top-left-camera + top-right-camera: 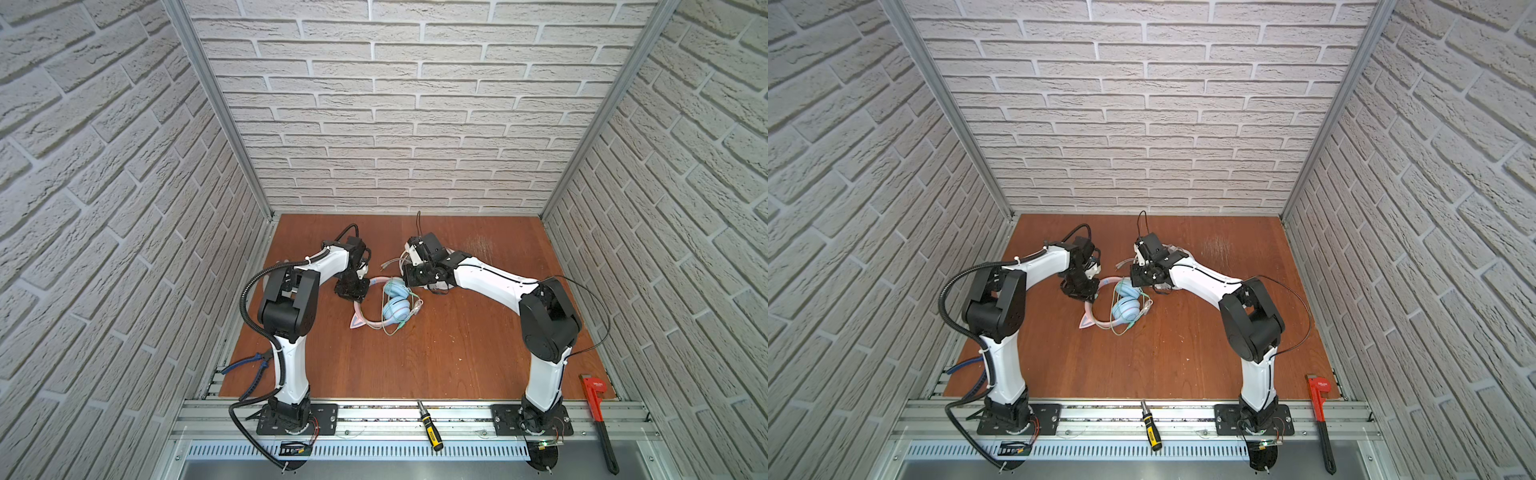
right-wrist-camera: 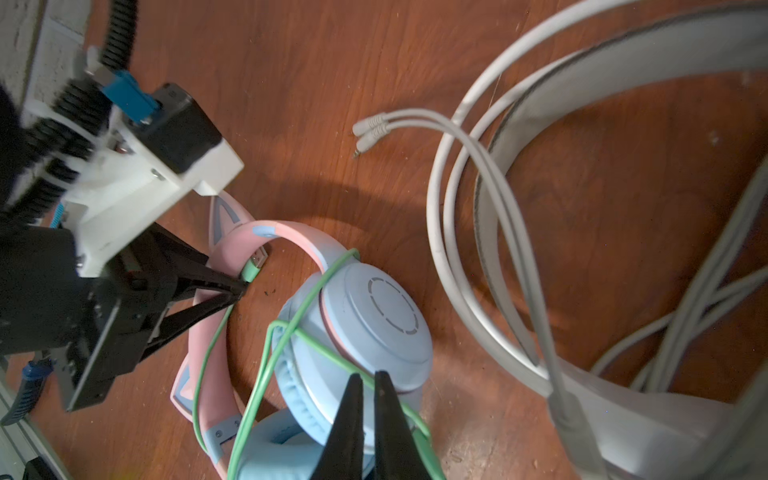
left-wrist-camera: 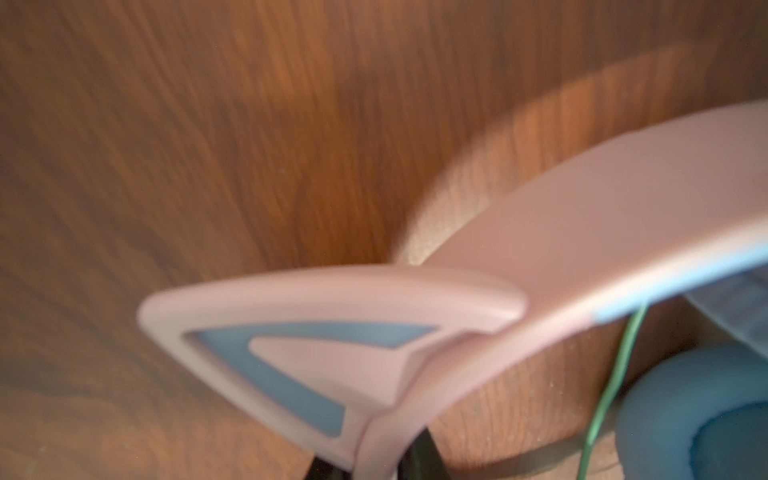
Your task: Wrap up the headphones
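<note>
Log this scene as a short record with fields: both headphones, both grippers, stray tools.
pink headphones: lying on the table, green cable looped round the blue cups
white headphones: beside them, partly under the right arm, white cable looped along the band
left gripper: tips at the green cable's plug end; grip unclear
right gripper: nearly closed above the blue cups, nothing visibly held
tools: pliers, screwdriver, pipe wrench near the front edge

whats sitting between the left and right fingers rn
One blue cup of the cat-ear headphones lies between the left fingers and the right fingers; the right wrist view shows it best.
</note>
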{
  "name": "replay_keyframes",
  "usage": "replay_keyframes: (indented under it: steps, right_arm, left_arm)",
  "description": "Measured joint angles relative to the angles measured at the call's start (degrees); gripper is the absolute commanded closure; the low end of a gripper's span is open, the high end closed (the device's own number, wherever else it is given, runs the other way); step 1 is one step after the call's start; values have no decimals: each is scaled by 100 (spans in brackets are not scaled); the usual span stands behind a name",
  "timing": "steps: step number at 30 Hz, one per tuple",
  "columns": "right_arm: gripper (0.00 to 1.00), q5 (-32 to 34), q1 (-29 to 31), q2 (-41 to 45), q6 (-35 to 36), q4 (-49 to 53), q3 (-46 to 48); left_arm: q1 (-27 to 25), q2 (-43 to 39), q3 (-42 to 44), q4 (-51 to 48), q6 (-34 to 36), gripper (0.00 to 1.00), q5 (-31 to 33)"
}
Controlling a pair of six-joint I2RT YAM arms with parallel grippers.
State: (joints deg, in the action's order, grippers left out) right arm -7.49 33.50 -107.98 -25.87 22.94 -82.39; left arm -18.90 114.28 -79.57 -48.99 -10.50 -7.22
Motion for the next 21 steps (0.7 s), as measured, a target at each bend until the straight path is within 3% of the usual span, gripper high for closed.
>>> replay_keyframes:
  steps: [10, 21]
  right_arm:
    - [83, 275, 0, 946, 345, 33, 17]
    - [66, 610, 0, 1687, 728, 389, 334]
  left_arm:
    - [-35, 0, -50, -37, -118, 56, 57]
    - [-35, -190, -79, -310, -466, 20, 564]
